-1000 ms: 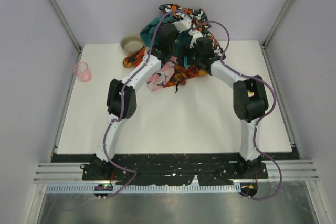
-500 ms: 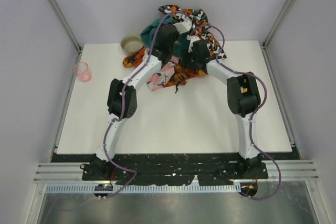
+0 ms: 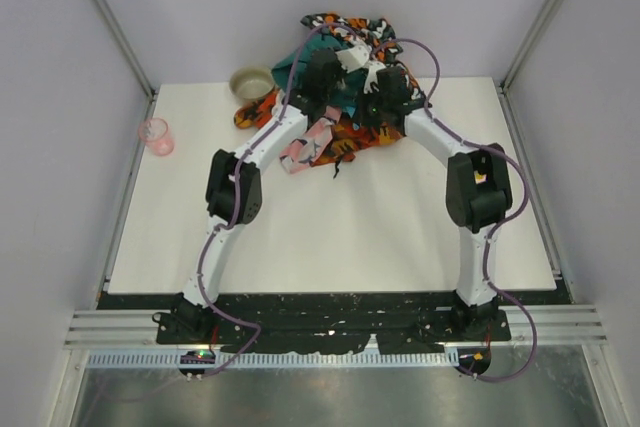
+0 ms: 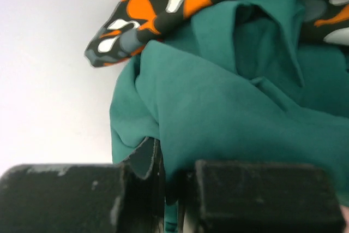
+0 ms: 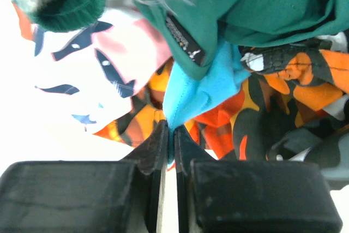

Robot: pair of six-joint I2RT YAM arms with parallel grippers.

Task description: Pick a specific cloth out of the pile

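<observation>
- While reaching into the pile [image 3: 345, 142], clamping the right gripper [image 5: 170, 135] onto the cloth [image 5: 196, 88], directly ahead of its fingertips.
- Pinching the left gripper [image 4: 170, 162] together on the dark teal cloth [image 4: 229, 118].

The pile [image 3: 345, 97] sits at the far middle of the table [image 3: 330, 237]. A bowl [image 3: 251, 82] lies just left of it, a cup [image 3: 157, 135] further left. The cloth [image 5: 196, 88] hangs under the pile's upper pieces, its tip between the right gripper's [image 5: 170, 140] fingers.

Both arms stretch forward, left pincer [image 4: 170, 181] and right pincer [image 5: 169, 141] each clamped tight
</observation>
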